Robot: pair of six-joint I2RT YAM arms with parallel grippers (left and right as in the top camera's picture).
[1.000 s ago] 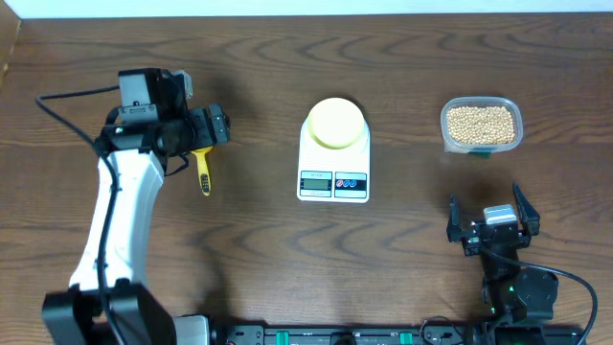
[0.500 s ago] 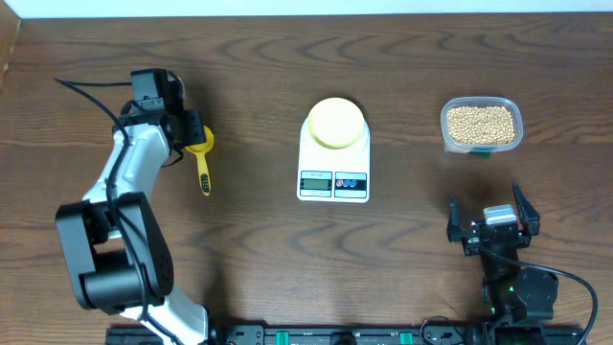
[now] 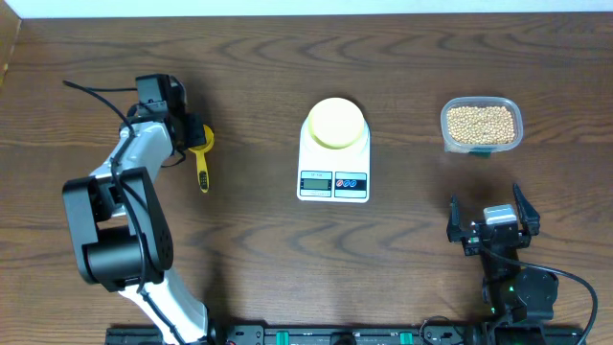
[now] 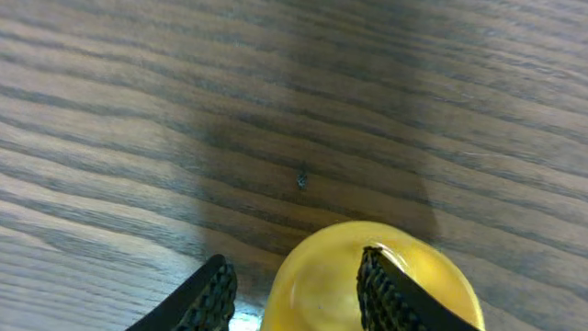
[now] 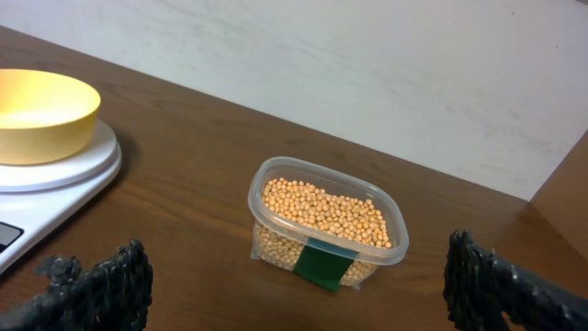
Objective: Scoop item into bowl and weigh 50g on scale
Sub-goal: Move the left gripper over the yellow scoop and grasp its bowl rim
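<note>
At table's left: left gripper [image 4: 294, 267] over scoop [image 4: 404, 280].
Fingers [image 4: 216, 294] astride scoop's rim, one inside the cup, one outside with a gap; grip not discernible. Handle flat on table [image 3: 287, 268], pointing frontward. Right gripper [image 3: 486, 199] wide open, empty, near front edge. Beans [image 3: 481, 123] in tub [image 3: 518, 125] at right rear; bowl [image 3: 335, 123] on scale [image 3: 333, 182], centre.

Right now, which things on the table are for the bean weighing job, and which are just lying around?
For the job:
- beans
- tub holding them
- scoop
- bowl
- scale

Just there:
- nothing I can see lying loose
</note>
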